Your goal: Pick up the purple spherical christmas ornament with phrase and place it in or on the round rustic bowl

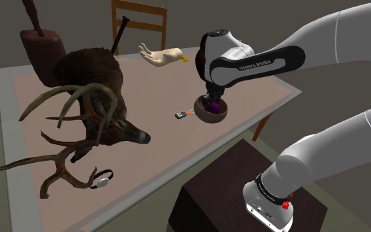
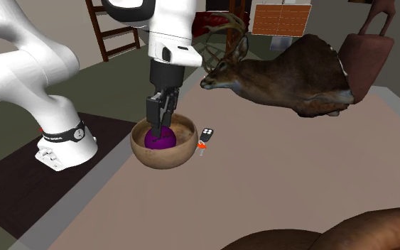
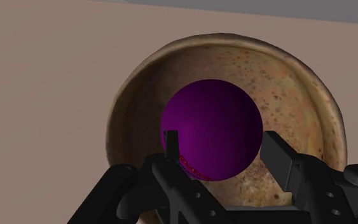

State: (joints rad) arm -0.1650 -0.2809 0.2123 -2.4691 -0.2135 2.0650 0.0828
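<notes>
Claw: my claw is low inside the bowl, pointing approx. straight down. The 2 fingers pinch the purple ornament, one on each side of it.
Ornament: the purple ornament is a smooth round ball in the middle of the bowl, between my fingers. Its bottom is at or very close to the bowl's floor; I cannot tell which.
Phrase: small red letters run on the ball near one finger, too small to read.
Bowl: round, brown w/ dark speckles inside and a thick uneven rim. It stands upright on the tabletop, near the edge on my stand's side.
Key fob: a small black key fob w/ an orange tag lies just beside the bowl, on the second exterior view's right, not touching it.
Deer head: a big brown deer head w/ antlers lies farther along the tabletop, on the shoulder view's left, well apart from the bowl.
Far edge: a pale hand-shaped figure lies there, w/ a wooden chair behind it.
Stand: dark box in the shoulder view's lower right, just beside the tabletop.
</notes>
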